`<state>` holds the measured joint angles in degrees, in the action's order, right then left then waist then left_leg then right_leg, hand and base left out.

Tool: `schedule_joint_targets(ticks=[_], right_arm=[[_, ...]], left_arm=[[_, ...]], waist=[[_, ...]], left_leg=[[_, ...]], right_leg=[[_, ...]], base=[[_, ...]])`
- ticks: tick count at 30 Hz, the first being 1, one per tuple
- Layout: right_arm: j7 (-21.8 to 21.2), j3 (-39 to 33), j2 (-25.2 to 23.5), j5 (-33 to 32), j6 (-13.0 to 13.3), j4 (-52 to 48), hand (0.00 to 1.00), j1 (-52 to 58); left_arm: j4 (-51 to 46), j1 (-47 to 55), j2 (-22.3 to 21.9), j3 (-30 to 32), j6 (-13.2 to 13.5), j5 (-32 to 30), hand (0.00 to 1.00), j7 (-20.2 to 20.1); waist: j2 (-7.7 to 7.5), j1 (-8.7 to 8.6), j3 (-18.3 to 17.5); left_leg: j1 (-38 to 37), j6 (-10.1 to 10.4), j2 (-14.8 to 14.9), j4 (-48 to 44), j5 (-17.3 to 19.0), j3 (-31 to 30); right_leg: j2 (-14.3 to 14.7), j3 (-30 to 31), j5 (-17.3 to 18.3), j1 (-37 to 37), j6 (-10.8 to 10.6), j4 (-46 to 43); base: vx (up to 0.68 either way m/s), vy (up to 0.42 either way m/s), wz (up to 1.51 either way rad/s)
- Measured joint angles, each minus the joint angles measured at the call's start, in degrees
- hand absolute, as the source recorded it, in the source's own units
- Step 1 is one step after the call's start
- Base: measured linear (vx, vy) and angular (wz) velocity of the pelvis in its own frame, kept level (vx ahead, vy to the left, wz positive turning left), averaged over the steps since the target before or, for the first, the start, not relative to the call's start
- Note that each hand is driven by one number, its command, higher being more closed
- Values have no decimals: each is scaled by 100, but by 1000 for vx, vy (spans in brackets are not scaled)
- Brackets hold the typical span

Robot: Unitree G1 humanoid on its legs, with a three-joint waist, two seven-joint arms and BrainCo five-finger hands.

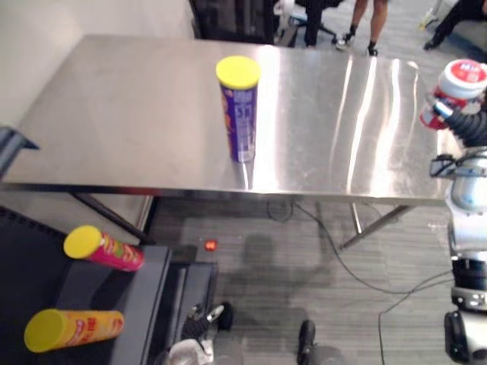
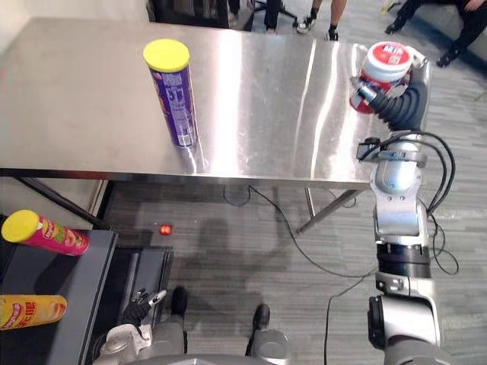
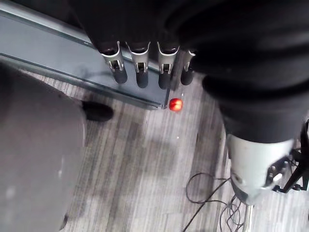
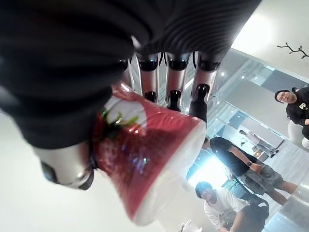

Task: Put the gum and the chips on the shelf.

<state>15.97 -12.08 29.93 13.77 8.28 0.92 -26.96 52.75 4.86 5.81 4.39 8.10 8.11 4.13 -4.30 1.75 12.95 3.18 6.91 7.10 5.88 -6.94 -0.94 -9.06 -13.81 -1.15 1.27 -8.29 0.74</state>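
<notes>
Right hand (image 2: pixel 377 99) curled round gum tub (image 2: pixel 386 62), lid up; chips can (image 2: pixel 175 95) upright on table (image 2: pixel 289 114); left hand (image 3: pixel 142 67) relaxed.

Even overhead light falls on the steel bench (image 1: pixel 114 114), which throws back long white streaks of glare just beside the right hand's fingers (image 4: pixel 174 79) and a pale mirror image under the purple can (image 1: pixel 240 114). Beneath the bench the grey floor (image 1: pixel 304 258) is dimmer, with soft shadows. A bright white glow burns past those fingers and beyond the glossy red tub (image 4: pixel 145 154), which carries small highlights. Below the left hand's fingers (image 3: pixel 142 72) the floor lies in soft shade, with a small red glow (image 3: pixel 175 104) just past their tips.
</notes>
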Motion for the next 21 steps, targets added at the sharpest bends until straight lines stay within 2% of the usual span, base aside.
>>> schedule_joint_targets(ticks=[2, 4, 6, 9, 13, 16, 21], right_arm=[[-6, 27, -422, 148, 22, -368, 100, 302], [-16, 80, -571, 205, 53, -507, 100, 450], [-40, 235, -917, 219, 79, -771, 100, 809], [-91, 638, -1613, 212, 179, -1214, 100, 1464], [-229, 1298, -2277, 185, 213, -1182, 100, 2310], [-308, 1528, -2541, 116, 201, -1173, 100, 2745], [-326, 1465, -2577, 95, 203, -1177, 100, 2868]], left_arm=[[149, 18, -9, -1, -7, -56, 0, 0], [190, 31, -12, 0, -15, -55, 0, 1], [207, 65, -9, 4, -67, -56, 0, 10], [219, 113, -9, 8, -85, -55, 0, 36], [378, 106, -69, 53, -102, -51, 0, 176], [438, 108, -110, 56, -108, -46, 0, 267], [570, 122, -124, 47, -105, -48, 0, 325]], waist=[[21, 2, -229], [19, 4, -305], [-1, 7, -411], [-22, 1, -521], [-11, -1, -640], [56, -8, -702], [188, -21, -803]], left_leg=[[-50, 8, 32, 0, 4, -1], [-83, 10, 36, 0, 6, 5], [-177, 28, 37, -1, 21, 13], [-239, 63, 48, -1, 48, 29], [-249, 47, 40, -5, 82, 44], [-270, 48, 22, -5, 91, 69], [-431, 54, 24, -8, 161, 202]], right_leg=[[29, -5, 60, 32, 7, -6], [31, -3, 62, 63, 5, -2], [29, -2, 70, 151, 2, 9], [32, -1, 89, 206, -3, 11], [27, 5, 116, 224, 34, 43], [11, 20, 104, 256, 14, 90], [6, 129, 100, 346, 7, 117]], base=[[-30, -49, 2], [0, 0, 0], [0, 0, 0], [0, 0, 0], [0, 0, 0], [0, 0, 0], [16, -2, -12]])
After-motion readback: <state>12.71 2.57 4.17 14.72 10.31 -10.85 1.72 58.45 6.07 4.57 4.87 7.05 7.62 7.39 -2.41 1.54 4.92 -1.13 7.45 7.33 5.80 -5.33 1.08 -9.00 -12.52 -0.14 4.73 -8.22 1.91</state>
